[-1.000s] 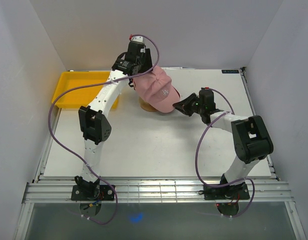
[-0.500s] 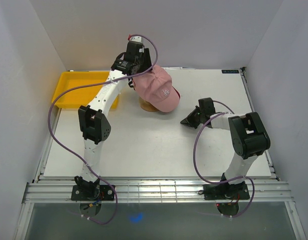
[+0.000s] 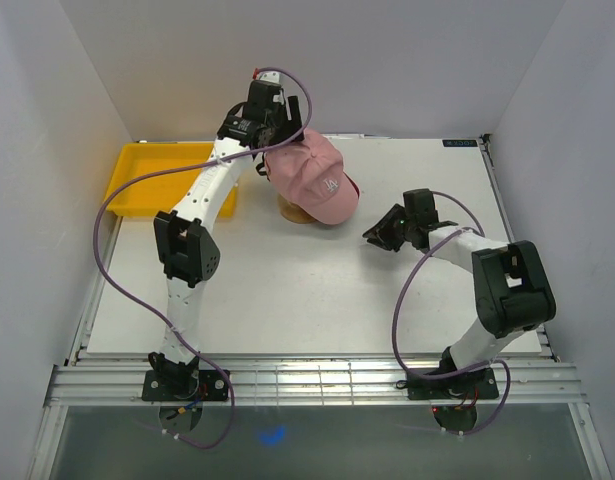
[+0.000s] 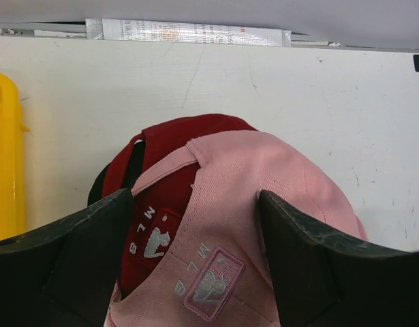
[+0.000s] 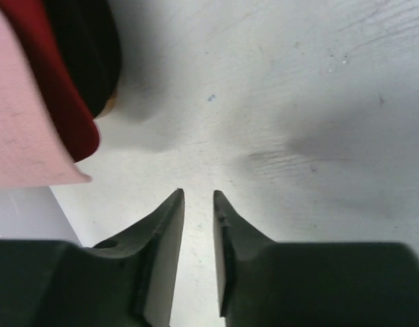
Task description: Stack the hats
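Note:
A pink cap (image 3: 317, 180) with a white logo sits on top of a stack on the wooden stand (image 3: 290, 210). In the left wrist view the pink cap (image 4: 264, 197) lies over a red cap (image 4: 161, 197), with a dark cap edge (image 4: 98, 189) lower down. My left gripper (image 3: 271, 150) is open at the back of the pink cap, its jaws (image 4: 195, 231) wide on either side of the crown. My right gripper (image 3: 377, 234) is off to the right of the brim, over bare table. Its jaws (image 5: 197, 195) stand narrowly apart with nothing between them. The pink (image 5: 22, 122), red (image 5: 63, 95) and black (image 5: 90, 48) brims show at the upper left of its view.
A yellow tray (image 3: 147, 170) stands at the back left, beside the left arm; its edge shows in the left wrist view (image 4: 5, 157). White walls close the table (image 3: 287, 290) on three sides.
My right gripper has left the pink cap's brim and drawn back to the right. The left gripper and the caps have stayed almost still.

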`<state>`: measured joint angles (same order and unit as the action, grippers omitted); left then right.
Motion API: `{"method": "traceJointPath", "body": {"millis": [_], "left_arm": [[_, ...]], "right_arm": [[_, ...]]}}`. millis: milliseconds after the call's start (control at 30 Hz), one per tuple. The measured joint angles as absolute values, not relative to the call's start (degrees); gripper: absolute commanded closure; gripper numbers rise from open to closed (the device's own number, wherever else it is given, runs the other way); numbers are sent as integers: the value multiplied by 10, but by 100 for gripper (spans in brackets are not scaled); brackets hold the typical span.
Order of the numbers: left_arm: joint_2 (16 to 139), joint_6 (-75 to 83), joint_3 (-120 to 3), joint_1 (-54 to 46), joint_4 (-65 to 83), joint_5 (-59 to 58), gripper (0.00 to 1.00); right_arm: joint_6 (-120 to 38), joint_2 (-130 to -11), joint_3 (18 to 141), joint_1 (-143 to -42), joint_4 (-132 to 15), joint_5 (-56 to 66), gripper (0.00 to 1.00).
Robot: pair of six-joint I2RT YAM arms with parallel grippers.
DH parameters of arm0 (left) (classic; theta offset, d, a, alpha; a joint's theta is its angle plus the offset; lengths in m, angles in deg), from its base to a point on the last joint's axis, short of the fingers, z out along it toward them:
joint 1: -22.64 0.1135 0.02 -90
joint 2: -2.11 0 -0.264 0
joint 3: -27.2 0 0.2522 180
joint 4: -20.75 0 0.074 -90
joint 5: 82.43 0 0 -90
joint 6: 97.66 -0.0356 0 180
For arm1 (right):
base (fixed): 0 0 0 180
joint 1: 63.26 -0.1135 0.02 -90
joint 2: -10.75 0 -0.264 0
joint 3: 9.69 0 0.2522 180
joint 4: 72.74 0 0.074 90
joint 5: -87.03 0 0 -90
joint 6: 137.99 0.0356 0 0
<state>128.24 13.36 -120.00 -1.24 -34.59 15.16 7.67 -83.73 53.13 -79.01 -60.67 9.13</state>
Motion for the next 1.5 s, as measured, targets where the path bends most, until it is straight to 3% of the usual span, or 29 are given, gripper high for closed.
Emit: {"method": "traceJointPath", "body": {"millis": [133,167,367,533,567,600,667,1167,1500], "left_arm": [[1274,123,-1202,-10,-362,145,13],[1271,120,-1202,-10,-367,144,2],[1209,107,-1163,-7,-371,135,2],[1142,104,-1159,-7,-352,127,2],[1129,106,-1159,-7,-348,125,2],[1114,108,-1158,-7,-345,123,2],[1082,113,-1139,-7,-335,117,2],[715,133,-736,-7,-356,69,2],[595,137,-635,-7,-389,55,2]], "right_arm": [[62,-803,535,-787,-591,95,54],[57,-795,538,-786,-584,96,49],[31,-738,552,-774,-543,100,31],[6,-680,557,-751,-513,110,22],[-2,-671,561,-748,-502,111,7],[-8,-662,565,-744,-493,112,1],[-26,-636,568,-738,-480,116,10],[-163,-395,635,-719,-305,72,11],[-198,-327,616,-719,-251,36,11]]}}
